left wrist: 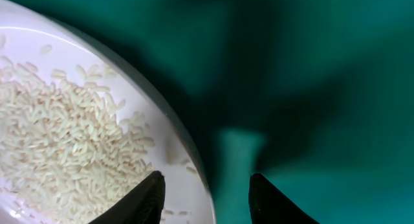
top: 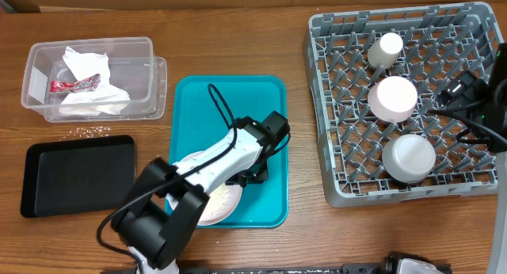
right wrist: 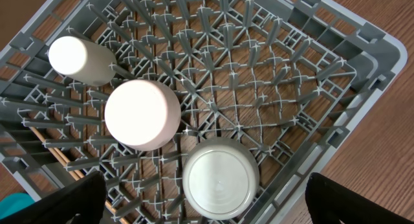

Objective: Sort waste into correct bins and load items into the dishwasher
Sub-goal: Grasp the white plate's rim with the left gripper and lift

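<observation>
The pale-pink plate (top: 212,204) lies on the teal tray, partly under my left arm, with rice crumbs (left wrist: 58,133) on it. My left gripper (top: 252,176) is open, and in the left wrist view (left wrist: 206,180) its fingers straddle the plate's rim (left wrist: 187,153), one over the plate and one over the tray. The white cup (top: 386,48), pink bowl (top: 394,97) and grey bowl (top: 409,157) stand upside down in the grey dish rack (top: 333,108). My right gripper (top: 462,90) is wide open and empty above the rack, over the grey bowl (right wrist: 220,180).
The clear tub (top: 36,76) at back left holds crumpled napkins (top: 87,68) and the red packet (top: 75,85). The black tray (top: 75,175) lies in front of it. A few loose crumbs (top: 93,131) lie on the table between them. The teal tray (top: 269,100) is in the middle.
</observation>
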You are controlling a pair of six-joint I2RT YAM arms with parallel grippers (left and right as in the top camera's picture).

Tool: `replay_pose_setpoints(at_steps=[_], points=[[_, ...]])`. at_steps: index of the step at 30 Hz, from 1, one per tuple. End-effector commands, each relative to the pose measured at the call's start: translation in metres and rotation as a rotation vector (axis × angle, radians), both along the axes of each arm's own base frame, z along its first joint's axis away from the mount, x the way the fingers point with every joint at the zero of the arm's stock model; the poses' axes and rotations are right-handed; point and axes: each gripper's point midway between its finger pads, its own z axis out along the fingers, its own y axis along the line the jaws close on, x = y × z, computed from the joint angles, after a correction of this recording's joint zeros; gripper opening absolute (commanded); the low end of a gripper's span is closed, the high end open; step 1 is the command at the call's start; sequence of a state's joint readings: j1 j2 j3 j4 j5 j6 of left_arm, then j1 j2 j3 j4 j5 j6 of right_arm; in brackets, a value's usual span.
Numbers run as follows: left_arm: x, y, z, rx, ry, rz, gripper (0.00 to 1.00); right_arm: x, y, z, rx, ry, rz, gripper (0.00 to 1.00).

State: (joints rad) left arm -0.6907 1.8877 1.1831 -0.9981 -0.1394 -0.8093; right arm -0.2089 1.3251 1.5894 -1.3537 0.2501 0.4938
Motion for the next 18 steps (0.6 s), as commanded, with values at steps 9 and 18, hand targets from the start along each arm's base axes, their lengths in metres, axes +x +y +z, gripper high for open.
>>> replay_pose_setpoints(at_steps=[9,18], points=[[-0.005,0.009,-0.010,0.061,0.034,-0.030,0.23,0.002,-0.002,0.008,-0.007,-0.025,-0.006,1.00],[-0.005,0.009,0.002,0.074,0.050,-0.030,0.04,0.002,-0.002,0.008,-0.007,-0.024,-0.006,1.00]])
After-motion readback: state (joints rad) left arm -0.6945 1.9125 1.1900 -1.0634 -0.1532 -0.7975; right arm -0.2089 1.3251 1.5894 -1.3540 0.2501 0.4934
